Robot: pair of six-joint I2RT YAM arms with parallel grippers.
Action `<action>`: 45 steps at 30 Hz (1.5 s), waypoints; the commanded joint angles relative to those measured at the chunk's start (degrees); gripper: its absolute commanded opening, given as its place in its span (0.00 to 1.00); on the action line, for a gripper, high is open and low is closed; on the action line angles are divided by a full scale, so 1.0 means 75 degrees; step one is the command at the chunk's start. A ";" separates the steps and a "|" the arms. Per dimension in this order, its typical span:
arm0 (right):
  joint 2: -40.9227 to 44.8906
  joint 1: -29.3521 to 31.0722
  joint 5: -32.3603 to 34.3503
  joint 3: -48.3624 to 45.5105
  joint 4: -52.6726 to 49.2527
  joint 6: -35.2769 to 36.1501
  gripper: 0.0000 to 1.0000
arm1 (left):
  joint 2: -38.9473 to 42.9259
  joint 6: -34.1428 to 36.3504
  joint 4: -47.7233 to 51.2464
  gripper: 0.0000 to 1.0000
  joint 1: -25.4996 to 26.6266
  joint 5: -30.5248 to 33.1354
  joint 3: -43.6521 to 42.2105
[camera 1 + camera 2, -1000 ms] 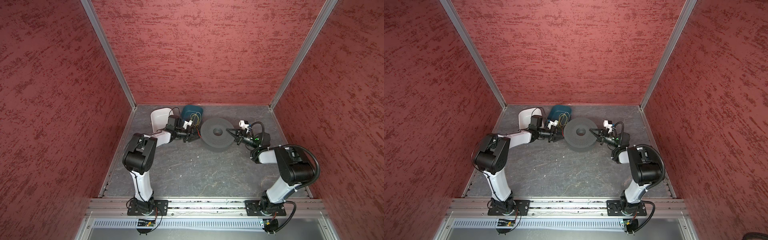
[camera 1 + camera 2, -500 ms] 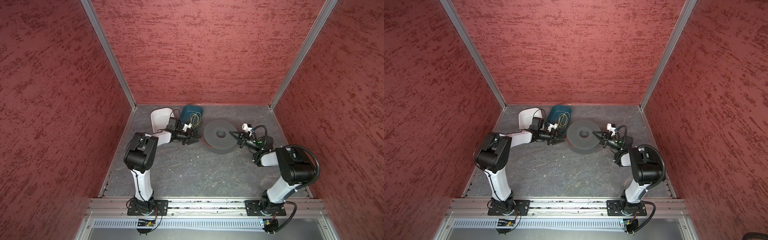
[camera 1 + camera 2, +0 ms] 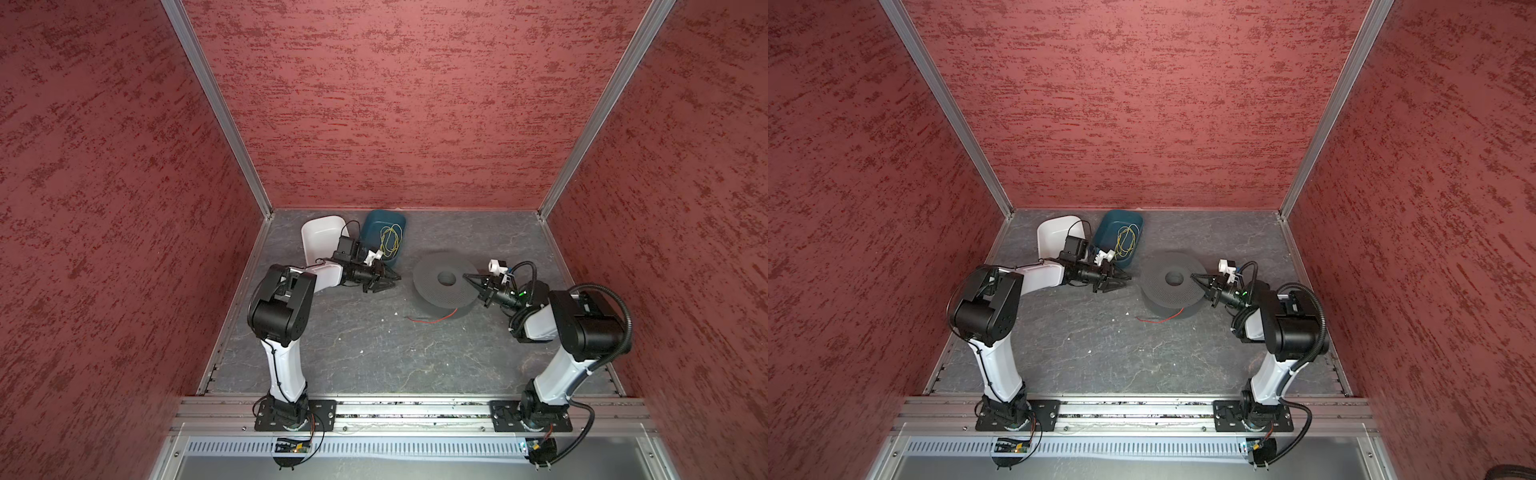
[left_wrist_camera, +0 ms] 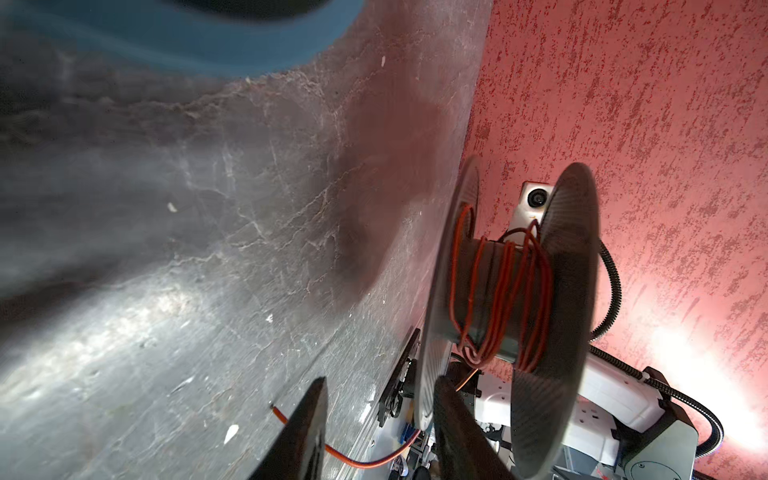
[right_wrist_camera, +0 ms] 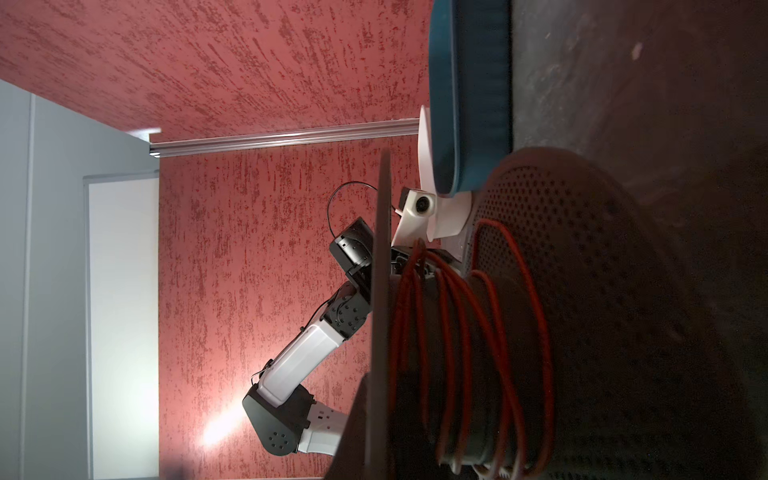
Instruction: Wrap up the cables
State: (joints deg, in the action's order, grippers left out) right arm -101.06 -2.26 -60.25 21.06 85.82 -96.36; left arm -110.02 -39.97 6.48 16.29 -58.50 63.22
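Spool (image 3: 432,291) shifted right and nearer with the right gripper (image 3: 467,277), clear of the left gripper (image 3: 395,282). Cables (image 4: 498,291): loose red turns on its hub (image 4: 488,257), right of centre; free tail (image 3: 432,319) trails on the surface (image 3: 374,353) just nearer. Right fingers (image 3: 473,279) together, apparently pinching the top flange (image 3: 1158,286); left fingers (image 4: 299,432) apart, empty. Judged: mostly wound; tail remains.

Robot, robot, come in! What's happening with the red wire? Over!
Left gripper open, empty, beside spool. Right gripper shut, tip over spool's top. Red cable partly wound, loose tail on table. Nothing blocking tail.
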 commanded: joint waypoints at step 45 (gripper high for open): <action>0.2256 -0.0429 0.1870 0.0708 -0.8435 0.7093 0.74 | 0.2513 0.1445 0.2203 0.56 0.1888 0.2683 -0.1345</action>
State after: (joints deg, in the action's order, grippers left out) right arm -84.90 -5.15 -48.56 25.12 25.80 -46.13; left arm -92.60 -29.69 23.00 29.04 -41.60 54.37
